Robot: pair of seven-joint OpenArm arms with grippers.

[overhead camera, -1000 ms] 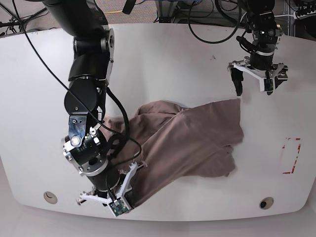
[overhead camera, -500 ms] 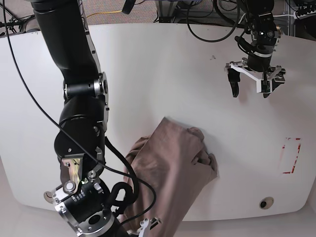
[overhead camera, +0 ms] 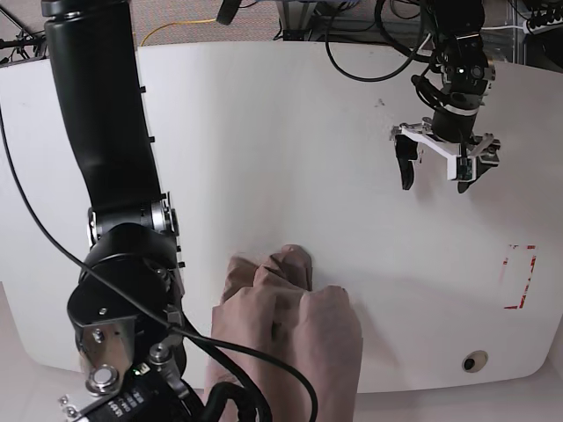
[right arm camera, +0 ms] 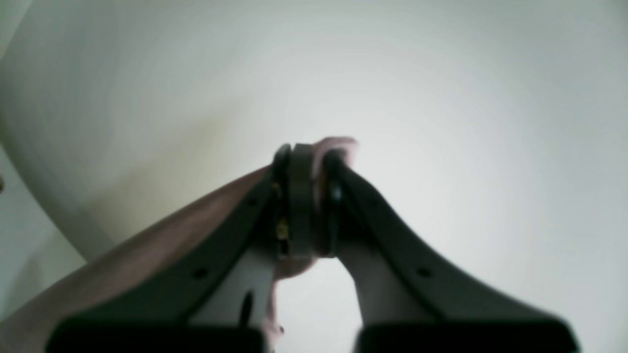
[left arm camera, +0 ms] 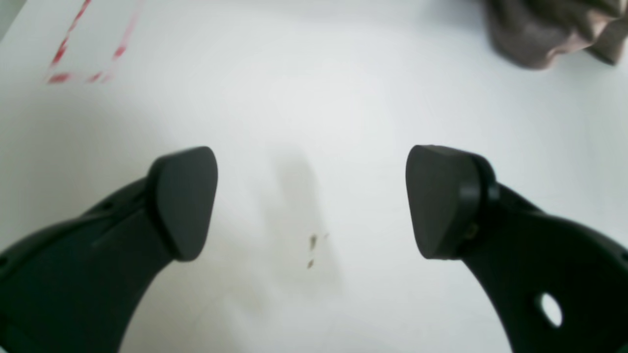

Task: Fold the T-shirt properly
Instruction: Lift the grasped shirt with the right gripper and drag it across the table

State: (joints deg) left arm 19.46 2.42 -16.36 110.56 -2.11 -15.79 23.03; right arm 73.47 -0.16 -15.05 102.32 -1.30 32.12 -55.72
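Looks like the spreading-out step – right gripper (right arm camera: 314,196) pinched tight on the bunched T-shirt (overhead camera: 290,334), left gripper (overhead camera: 433,169) wide open, holding nothing – next it probably needs a free edge.

Soft, thin, matt cloth of the T-shirt (overhead camera: 290,325) hangs in loose wrinkles from the raised right gripper, above the smooth, faintly sheened white table (overhead camera: 290,149). The left gripper (left arm camera: 311,201) has matt black fingers (left arm camera: 184,201), apparently plastic or rubber; black cables (overhead camera: 361,61) look glossy; red marks (overhead camera: 519,277) appear rough-edged.
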